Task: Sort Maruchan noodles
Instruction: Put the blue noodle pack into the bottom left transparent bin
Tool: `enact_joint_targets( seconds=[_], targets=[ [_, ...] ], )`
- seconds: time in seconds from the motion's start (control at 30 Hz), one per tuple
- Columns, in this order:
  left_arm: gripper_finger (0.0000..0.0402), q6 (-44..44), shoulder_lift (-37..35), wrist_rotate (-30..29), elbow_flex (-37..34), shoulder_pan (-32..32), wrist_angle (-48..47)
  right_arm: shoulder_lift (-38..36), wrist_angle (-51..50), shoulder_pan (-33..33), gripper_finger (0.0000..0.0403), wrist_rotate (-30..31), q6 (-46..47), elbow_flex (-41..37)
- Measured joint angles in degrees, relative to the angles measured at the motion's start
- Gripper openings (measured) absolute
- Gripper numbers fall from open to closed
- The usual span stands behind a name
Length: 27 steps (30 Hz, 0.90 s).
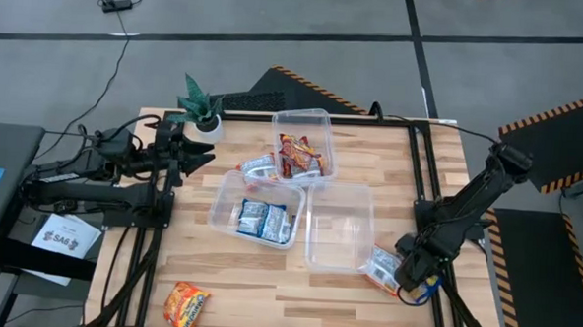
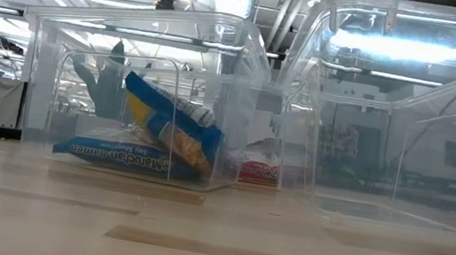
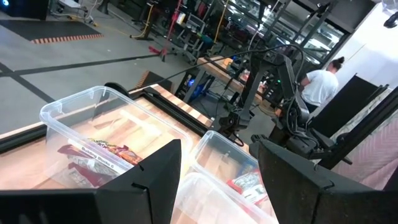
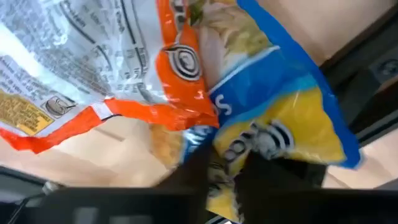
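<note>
From above, the wooden table (image 1: 238, 270) carried three clear plastic bins. The far bin (image 1: 319, 120) held red packets (image 1: 300, 156), the left bin (image 1: 227, 195) held blue and white packets (image 1: 263, 219), and the right bin (image 1: 340, 225) looked empty. A red and white packet (image 1: 258, 168) lay between the far bin and the left bin. An orange packet (image 1: 186, 306) lay alone near the left front corner. The right gripper (image 1: 407, 275) was low at the right front of the table, on an orange and white packet (image 1: 383, 266) just beside the right bin. The left gripper (image 1: 195, 157) waited at the far left side, near a small potted plant (image 1: 201, 106). The floor around was grey, with cables.

The level view showed only the bins: the blue packets (image 2: 156, 131) leaned on each other inside thin glossy walls, and red packets (image 2: 256, 169) showed behind.

In the left wrist view, the two dark fingers (image 3: 152, 180) stood wide apart and held nothing. Beyond them were the bin with red packets (image 3: 102, 152) and a person (image 3: 323, 84) in a white shirt in the workshop.

In the right wrist view, two crinkled packets filled the picture, an orange and white one (image 4: 112, 68) and a blue and yellow one (image 4: 292, 106). The fingers (image 4: 193, 171) were closed to a narrow gap on the edge of the blue and yellow one.
</note>
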Motion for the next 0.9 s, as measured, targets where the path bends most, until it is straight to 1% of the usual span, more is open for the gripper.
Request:
enact_joint_targets(
  seconds=[0.03, 0.07, 0.17, 0.27, 0.4, 0.5, 0.57, 0.63, 0.7, 0.8, 0.9],
  targets=[
    [0.0196, 0.0, 0.0, 0.0, 0.0, 0.0, 0.0, -0.2, 0.7, 0.0, 0.0022, -0.1, -0.3, 0.0],
    [0.0196, 0.0, 0.0, 0.0, 0.0, 0.0, 0.0, -0.7, 1.2, 0.0, 0.0016, -0.2, -0.6, 0.0],
    [0.0196, 0.0, 0.0, 0.0, 0.0, 0.0, 0.0, -3.0, 1.3, 0.0, 0.0011, -2.0, -1.7, 0.3],
    [0.0196, 0.0, 0.0, 0.0, 0.0, 0.0, 0.0, -6.7, 1.3, 0.0, 0.0006, -4.3, -5.3, 2.2],
    [0.0196, 0.2, 0.0, 0.0, 0.0, 0.0, 0.0, -13.1, 1.4, 0.0, 0.0005, -10.1, -10.1, 6.2],
    [0.0196, 0.4, 0.0, 0.0, 0.0, 0.0, 0.0, -17.7, 4.0, -0.1, 0.0005, -11.1, -10.4, 9.9],
    [0.0196, 0.4, 0.0, 0.0, 0.0, 0.0, 0.0, -20.3, 6.7, -1.0, 0.0005, -8.6, -10.1, 12.2],
    [0.0196, 0.4, 0.0, 0.0, 0.0, 0.0, 0.0, -21.9, 9.6, -2.7, 0.0005, -2.9, -10.4, 14.3],
    [0.0196, 0.4, 0.0, 0.0, 0.0, 0.0, 0.0, -22.8, 11.2, -5.2, 0.0005, 3.8, -13.5, 16.3],
    [0.0196, 0.4, 0.0, 0.0, 0.0, 0.0, 0.0, -22.2, 14.0, -10.7, 0.0005, 14.1, -23.5, 18.5],
    [0.0196, -0.1, 0.0, 0.0, 0.0, 0.0, 0.0, -19.9, 20.9, -18.1, 0.0005, 20.6, -36.4, 18.9]
  ],
)
